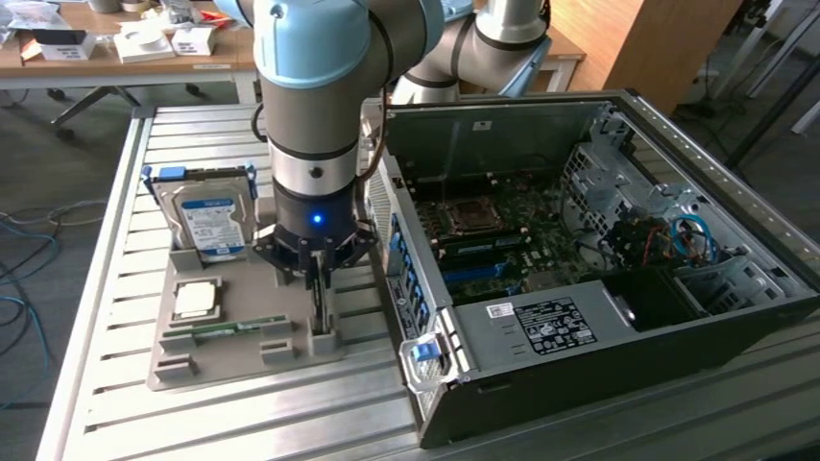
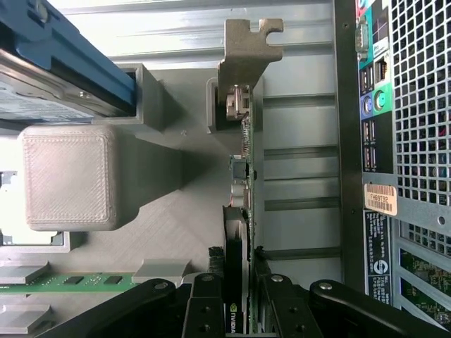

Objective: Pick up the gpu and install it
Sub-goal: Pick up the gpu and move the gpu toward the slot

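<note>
gpu [image 2: 243, 176]: where is it right now?

— Standing on edge in the grey holder [image 1: 192, 360], on the exterior view's left of the open computer case [image 1: 577, 317]. Its metal bracket [image 2: 246, 49] sits against one of the holder's end posts.

And the gripper [image 1: 318, 288]?

— Down over the card, with one finger on each face. It looks pinched onto the card's upper edge, not spread.

What worries you?

— The hold is thin, just two narrow pads on a flat board. I'd guess a lift that isn't straight would wedge the card in the holder's slots, or catch the bracket on its post. The whole holder could then come up with it.

Anything else nearby?

— The case's rear wall is just beside the card on the right. The hard drive [image 1: 211, 216] stands at the holder's far end. A swing either way could clip one of them, and a loose pinch would let the card pivot.
</note>
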Controlling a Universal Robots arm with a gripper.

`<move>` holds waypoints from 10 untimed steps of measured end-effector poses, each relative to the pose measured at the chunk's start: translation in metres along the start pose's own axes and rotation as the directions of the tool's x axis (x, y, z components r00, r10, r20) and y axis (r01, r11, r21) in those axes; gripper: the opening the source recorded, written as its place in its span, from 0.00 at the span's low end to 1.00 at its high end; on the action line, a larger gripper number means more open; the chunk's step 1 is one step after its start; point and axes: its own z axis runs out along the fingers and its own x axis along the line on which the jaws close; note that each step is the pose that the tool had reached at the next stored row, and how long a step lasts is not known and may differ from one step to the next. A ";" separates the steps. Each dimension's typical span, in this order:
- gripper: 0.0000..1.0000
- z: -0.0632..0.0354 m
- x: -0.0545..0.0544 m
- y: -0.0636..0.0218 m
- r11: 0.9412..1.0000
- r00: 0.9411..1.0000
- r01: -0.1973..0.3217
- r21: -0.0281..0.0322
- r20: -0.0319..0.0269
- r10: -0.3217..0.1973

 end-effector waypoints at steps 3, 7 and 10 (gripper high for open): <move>0.26 -0.0045 0.000 0.0001 1.000 1.000 0.000 0.000 0.000 0.000; 0.26 -0.0137 0.001 0.0005 1.000 1.000 0.000 0.000 0.000 0.000; 0.26 -0.0239 0.001 0.0009 1.000 1.000 0.000 0.000 0.000 0.000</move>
